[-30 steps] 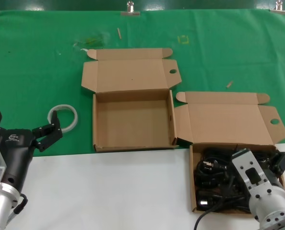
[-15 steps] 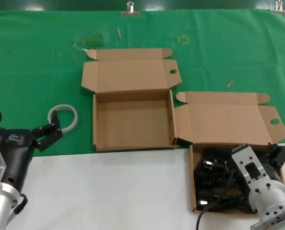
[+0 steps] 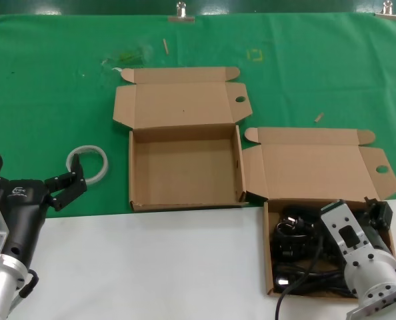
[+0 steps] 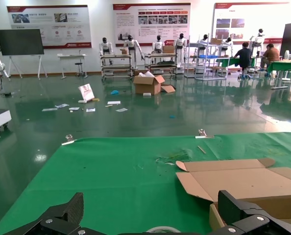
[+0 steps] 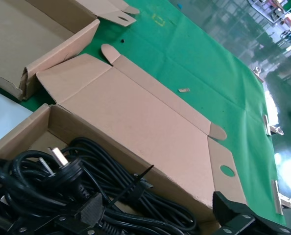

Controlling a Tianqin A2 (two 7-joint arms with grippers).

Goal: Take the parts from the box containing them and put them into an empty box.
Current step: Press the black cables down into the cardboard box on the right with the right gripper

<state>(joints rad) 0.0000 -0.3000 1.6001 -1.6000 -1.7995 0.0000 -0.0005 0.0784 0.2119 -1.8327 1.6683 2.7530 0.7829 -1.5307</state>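
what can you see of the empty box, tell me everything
The empty box is a flat brown cardboard carton lying open on the green cloth, its near edge at the white surface. Its hinged lid is folded back flat, tuck flap outermost, with a round hole through one lid ear. The tray is bare inside. Its right wall sits close beside the lid ear of the box holding the cords; contact is unclear. Neither tool touches it.

Black cords (image 3: 298, 243) tangled in right open carton (image 3: 267, 267); left carton (image 3: 185, 200) bare.
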